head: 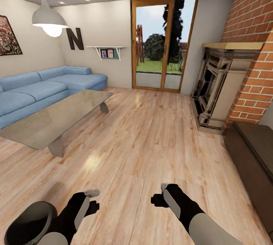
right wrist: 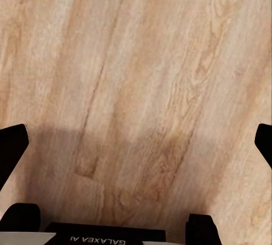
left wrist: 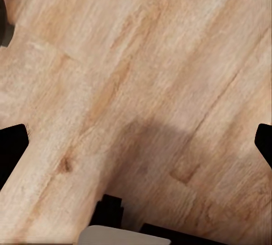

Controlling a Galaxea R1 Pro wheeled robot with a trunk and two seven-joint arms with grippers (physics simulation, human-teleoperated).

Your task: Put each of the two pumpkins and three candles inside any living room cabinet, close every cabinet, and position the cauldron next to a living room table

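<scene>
Coffee table [head: 57, 118] at left of frame, glossy grey, before blue sofa [head: 41, 86]. Dark cabinet [head: 254, 154] along right edge, drawers shut, beside fireplace [head: 218, 86] and brick wall [head: 254, 29]. Black round shape at lower left corner, unclear what. Left pincer [head: 92, 198] and right pincer [head: 158, 195] low over wood floor [head: 144, 142], both spread, holding nothing.

The floor [head: 151, 139] is pale wood plank with visible grain and a soft sheen. The table [head: 57, 118] has a glossy grey reflective top. The sofa [head: 41, 86] looks like matt blue cloth. Rough red brick [head: 254, 21] rises beside the dark-brown wooden cabinet [head: 254, 154], smooth and matt.
</scene>
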